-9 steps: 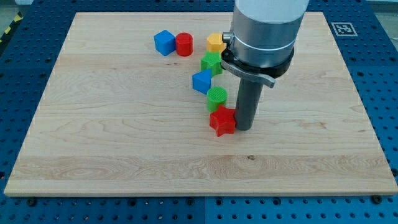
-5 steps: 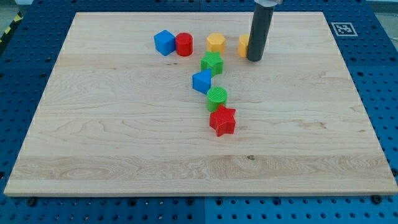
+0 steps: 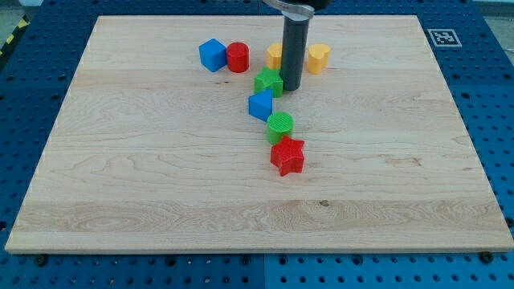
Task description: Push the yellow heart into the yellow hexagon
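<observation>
The yellow heart (image 3: 319, 58) lies near the view's top, right of my rod. The yellow hexagon (image 3: 275, 55) lies left of it, partly hidden behind the rod. My tip (image 3: 291, 87) rests on the board between and just below the two yellow blocks, right beside the green star (image 3: 269, 82). The rod stands in the gap between heart and hexagon.
A blue cube (image 3: 213, 54) and a red cylinder (image 3: 238, 58) sit at the top left. A blue block (image 3: 261, 105), a green cylinder (image 3: 280, 124) and a red star (image 3: 287, 155) run down the middle of the wooden board (image 3: 120, 177).
My tip went from beside the red star up to the heart's right side, then left and down to beside the green star. The heart now shows fully.
</observation>
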`<state>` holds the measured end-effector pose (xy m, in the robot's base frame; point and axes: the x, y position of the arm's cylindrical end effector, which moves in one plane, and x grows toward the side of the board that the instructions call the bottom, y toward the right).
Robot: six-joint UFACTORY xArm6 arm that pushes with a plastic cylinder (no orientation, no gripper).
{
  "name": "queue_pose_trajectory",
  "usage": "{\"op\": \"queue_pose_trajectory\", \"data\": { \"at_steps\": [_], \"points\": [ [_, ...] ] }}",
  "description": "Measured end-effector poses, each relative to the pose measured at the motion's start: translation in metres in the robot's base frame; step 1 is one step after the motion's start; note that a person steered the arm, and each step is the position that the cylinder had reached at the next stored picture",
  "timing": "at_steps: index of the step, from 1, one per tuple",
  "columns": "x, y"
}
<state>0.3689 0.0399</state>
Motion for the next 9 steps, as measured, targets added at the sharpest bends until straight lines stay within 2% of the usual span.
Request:
{"op": "queue_pose_trajectory", "data": {
  "at_steps": [2,4,6,8,9],
  "points": [
    [0.0,-0.011],
    [0.0,0.069],
    [0.0,0.082],
    [-0.041,0.082],
    [-0.043,0.082]
  ]
}}
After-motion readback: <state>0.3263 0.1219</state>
